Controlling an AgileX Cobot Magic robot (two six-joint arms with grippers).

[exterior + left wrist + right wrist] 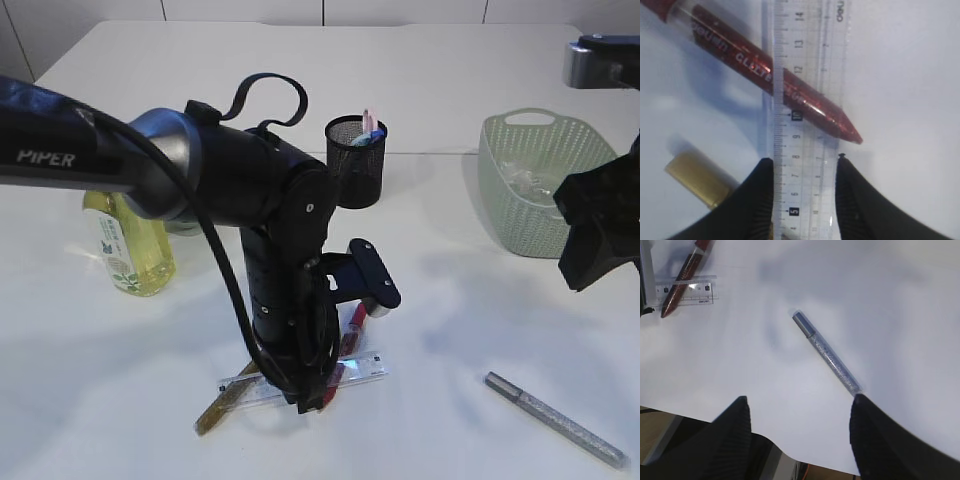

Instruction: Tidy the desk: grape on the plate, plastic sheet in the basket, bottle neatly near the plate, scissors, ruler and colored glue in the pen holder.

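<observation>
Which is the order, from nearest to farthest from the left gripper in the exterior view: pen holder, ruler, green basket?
1. Ruler: on the table, at the left gripper.
2. Pen holder: behind, centre.
3. Green basket: far right.

The exterior view looks down at a slant over the table (480, 330). The left wrist view looks straight down, very close, between its fingers (752, 205) at the ruler (807, 75); the right wrist view, higher, shares this ruler (687, 291).
</observation>
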